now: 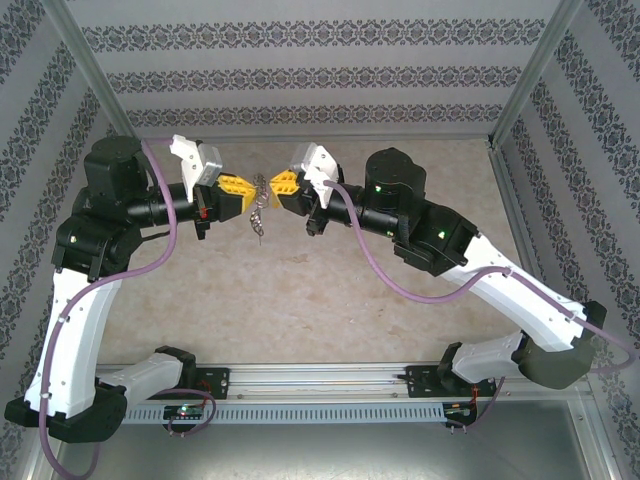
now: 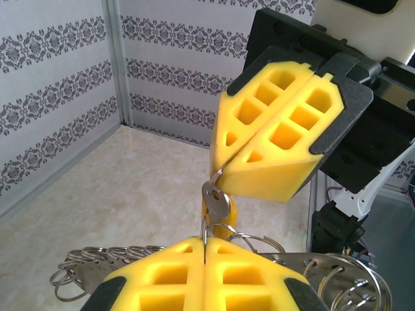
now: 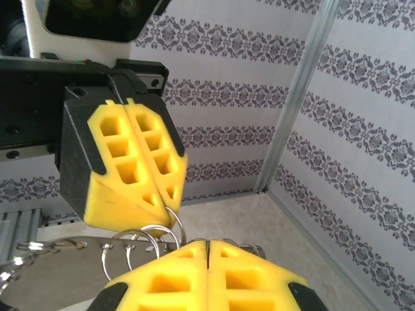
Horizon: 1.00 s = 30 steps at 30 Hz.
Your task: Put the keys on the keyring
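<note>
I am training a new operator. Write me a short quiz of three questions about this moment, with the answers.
1. True or false: the keys lie flat on the table.
2. The left gripper and the right gripper are: A both open, B both shut, C one open and one shut.
3. Where do the keys hang?
Key: 1 false, they dangle above the table; 2 B; 3 between the two gripper tips, which face each other.

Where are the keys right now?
In the top view the keys hang in the air at far centre, between the left pincer and the right pincer.
</note>
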Available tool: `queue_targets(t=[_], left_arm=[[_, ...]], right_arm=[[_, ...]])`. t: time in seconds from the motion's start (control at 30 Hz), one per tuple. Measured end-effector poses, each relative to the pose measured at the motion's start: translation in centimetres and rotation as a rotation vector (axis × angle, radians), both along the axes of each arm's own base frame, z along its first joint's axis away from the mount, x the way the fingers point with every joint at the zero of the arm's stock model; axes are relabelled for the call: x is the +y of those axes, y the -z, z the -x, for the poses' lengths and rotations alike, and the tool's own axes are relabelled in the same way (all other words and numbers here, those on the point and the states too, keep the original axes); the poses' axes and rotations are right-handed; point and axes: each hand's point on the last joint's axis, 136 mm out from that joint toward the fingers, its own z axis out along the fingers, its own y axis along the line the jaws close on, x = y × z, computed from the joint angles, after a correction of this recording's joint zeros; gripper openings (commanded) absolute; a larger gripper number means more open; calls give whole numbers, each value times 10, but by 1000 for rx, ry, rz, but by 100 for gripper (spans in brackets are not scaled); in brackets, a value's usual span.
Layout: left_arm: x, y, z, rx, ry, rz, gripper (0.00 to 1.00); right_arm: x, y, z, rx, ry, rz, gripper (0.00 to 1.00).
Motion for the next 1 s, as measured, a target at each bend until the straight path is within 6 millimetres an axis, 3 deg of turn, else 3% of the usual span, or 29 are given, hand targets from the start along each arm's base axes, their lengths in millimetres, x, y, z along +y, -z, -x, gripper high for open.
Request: queue_targets(t=[0.6, 1.0], left_arm=[[-1, -24, 11, -144, 6, -64, 0], [-2, -25, 15, -161, 21, -76, 0]], right_arm=[[7, -2, 0, 1, -24, -22, 0], [7, -4, 0, 14, -22, -35, 0]])
